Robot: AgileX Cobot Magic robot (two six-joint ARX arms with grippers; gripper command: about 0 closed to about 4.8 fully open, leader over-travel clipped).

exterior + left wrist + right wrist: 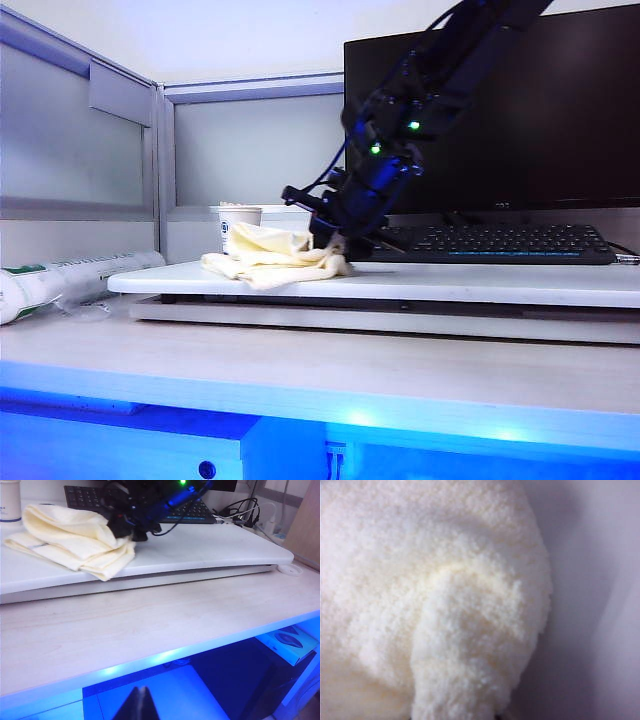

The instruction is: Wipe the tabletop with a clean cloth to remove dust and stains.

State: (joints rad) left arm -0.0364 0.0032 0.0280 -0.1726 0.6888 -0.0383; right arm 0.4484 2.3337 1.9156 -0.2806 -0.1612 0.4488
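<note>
White tabletop (pixel 480 282) sits on a pale wood-grain desk (pixel 300 370) — grey partition walls behind, black monitor (pixel 560 110) and keyboard (pixel 500 243) at back. Cream cloth (pixel 270 255) is bunched on the tabletop's left part, right gripper (pixel 338 240) jaws pinching it. Left gripper (pixel 136 707) low before the desk edge, jaws pressed together.

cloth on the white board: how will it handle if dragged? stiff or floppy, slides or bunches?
Likely floppy: the cloth lies in soft crumpled folds. Probably bunches and trails rather than sliding flat; one corner already droops over the tabletop edge. The right gripper is down at its edge; its fluffy pile likely drags.
</note>
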